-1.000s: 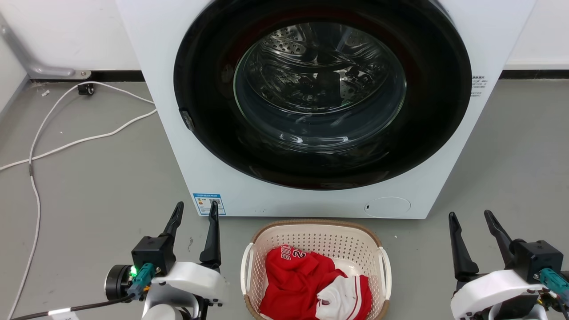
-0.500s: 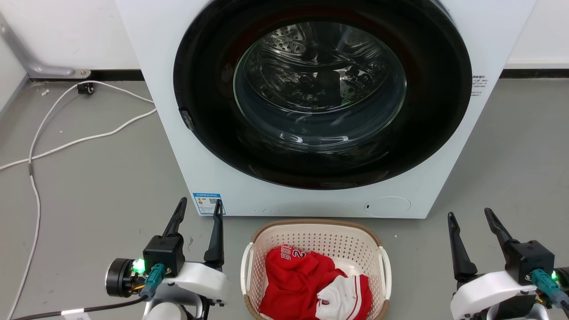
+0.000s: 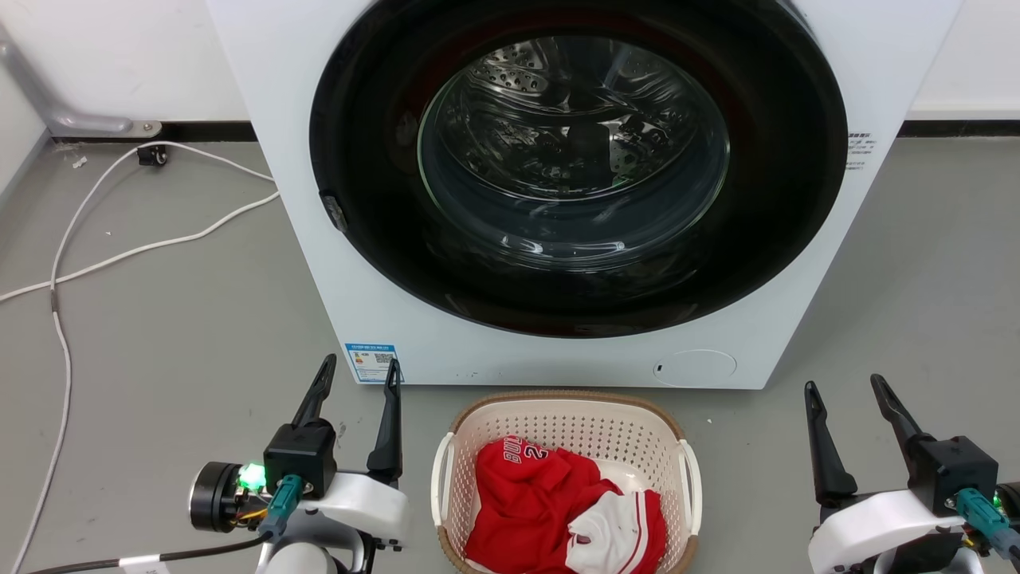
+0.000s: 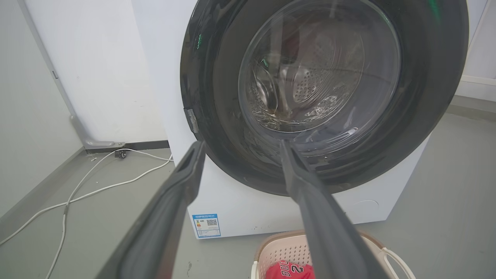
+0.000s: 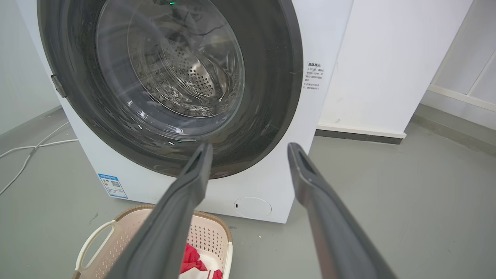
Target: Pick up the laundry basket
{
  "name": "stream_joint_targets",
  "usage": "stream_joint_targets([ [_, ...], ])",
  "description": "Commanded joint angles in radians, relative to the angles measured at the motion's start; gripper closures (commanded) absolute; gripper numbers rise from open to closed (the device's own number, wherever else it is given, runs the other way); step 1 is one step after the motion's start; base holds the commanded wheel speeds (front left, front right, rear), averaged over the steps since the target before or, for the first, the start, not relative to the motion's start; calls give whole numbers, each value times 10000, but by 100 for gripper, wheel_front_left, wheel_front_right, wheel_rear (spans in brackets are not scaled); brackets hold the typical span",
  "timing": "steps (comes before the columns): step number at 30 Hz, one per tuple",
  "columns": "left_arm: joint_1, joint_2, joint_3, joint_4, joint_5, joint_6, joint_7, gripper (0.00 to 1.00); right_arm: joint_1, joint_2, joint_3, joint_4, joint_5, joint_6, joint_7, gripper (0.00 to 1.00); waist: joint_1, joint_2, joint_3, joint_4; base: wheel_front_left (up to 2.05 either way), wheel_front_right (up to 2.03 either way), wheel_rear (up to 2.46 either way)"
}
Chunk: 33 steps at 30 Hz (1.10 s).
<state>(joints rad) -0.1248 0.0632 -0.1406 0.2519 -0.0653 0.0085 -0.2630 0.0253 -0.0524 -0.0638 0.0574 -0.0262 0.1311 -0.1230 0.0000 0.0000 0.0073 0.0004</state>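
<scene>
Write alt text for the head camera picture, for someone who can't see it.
A cream laundry basket holding red and white clothing sits on the grey floor in front of a white front-loading washing machine. The open left pincer and open right pincer flank the basket, touching nothing.

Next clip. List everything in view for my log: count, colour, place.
laundry basket: one, cream with brown rim, on the floor in front of the washing machine
clothes: one heap, red and white, inside the basket
washing machine: one, white with dark round door, behind the basket
label: one, blue, machine's lower left front
cables: two strands, white, floor left of the machine
left gripper: one, dark, open, left of the basket
right gripper: one, dark, open, right of the basket
</scene>
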Motion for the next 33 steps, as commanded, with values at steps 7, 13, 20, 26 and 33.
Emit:
stream_joint_targets([
  [7, -99, 6, 55, 45, -77, -66, -24, 0, -23, 42, -24, 78, 109, -7, -105, 0, 0, 0, 39, 11, 0, 0, 0],
  [13, -154, 1, 85, 36, -29, -75, -24, 0, -101, 42, -14, 100, 89, -7, -68, 0, 0, 0, 123, 5, 0, 0, 0],
  [20, -499, -18, 50, 234, -102, -176, -24, 0, -365, 41, -42, 249, 317, -7, 185, 0, 0, 0, 542, 9, 0, 0, 0],
  [26, -1281, 39, 87, 508, -113, -326, -24, 0, -925, 39, -56, 491, 419, -7, 436, 0, 0, 0, 1392, -35, 0, 0, 0],
  [33, -2305, 83, 124, 1118, -271, -613, -24, 0, -1759, 38, -28, 925, 418, -7, 749, 0, 0, 0, 2556, -50, 0, 0, 0],
])
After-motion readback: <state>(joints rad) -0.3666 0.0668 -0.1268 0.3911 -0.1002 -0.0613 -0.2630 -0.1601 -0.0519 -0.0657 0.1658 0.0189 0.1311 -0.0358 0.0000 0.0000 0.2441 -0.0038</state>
